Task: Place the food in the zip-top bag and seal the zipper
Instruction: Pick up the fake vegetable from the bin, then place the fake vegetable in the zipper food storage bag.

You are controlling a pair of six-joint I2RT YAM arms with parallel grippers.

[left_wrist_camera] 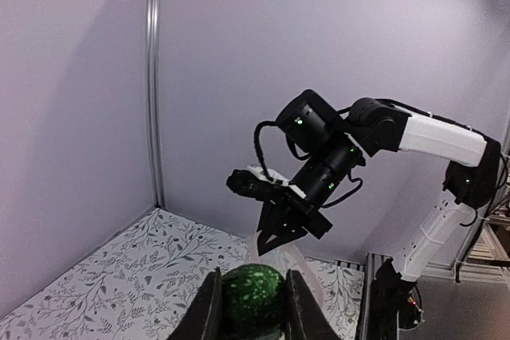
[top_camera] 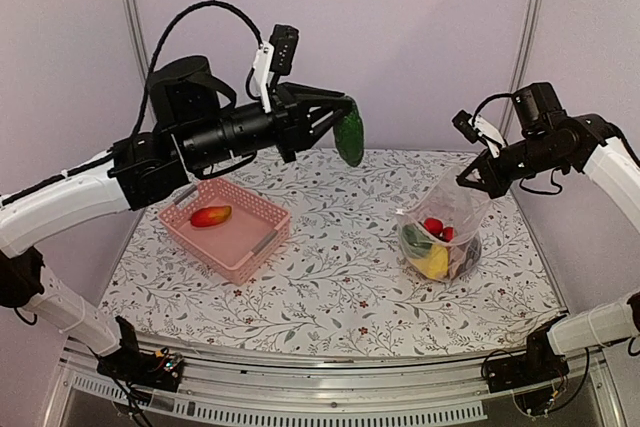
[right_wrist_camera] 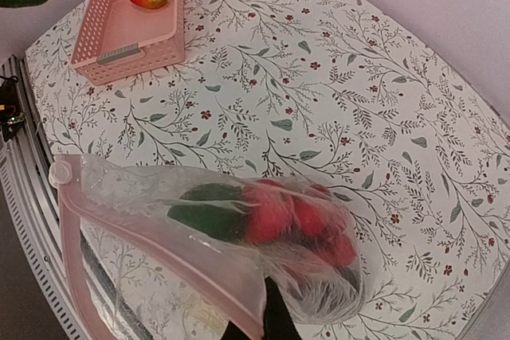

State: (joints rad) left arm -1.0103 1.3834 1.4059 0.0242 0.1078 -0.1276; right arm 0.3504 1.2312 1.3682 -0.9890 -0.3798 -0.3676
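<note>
Floral-print table (top_camera: 330, 287) beneath two arms: the left gripper (left_wrist_camera: 253, 312), clenched on a dark green toy vegetable (top_camera: 350, 139), holds it high between the pink basket (top_camera: 240, 247) — one red-yellow fruit (top_camera: 211, 216) lying inside — and the half-filled zip-top bag (top_camera: 445, 237); the right gripper (top_camera: 470, 177) pinches the bag's top, apparently keeping it upright for loading.

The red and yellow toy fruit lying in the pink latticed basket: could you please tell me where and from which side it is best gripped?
Grip the red and yellow toy fruit across its narrow middle, coming straight down from above. It lies flat on the floor of the pink latticed basket, whose raised walls probably block a sideways approach.
</note>
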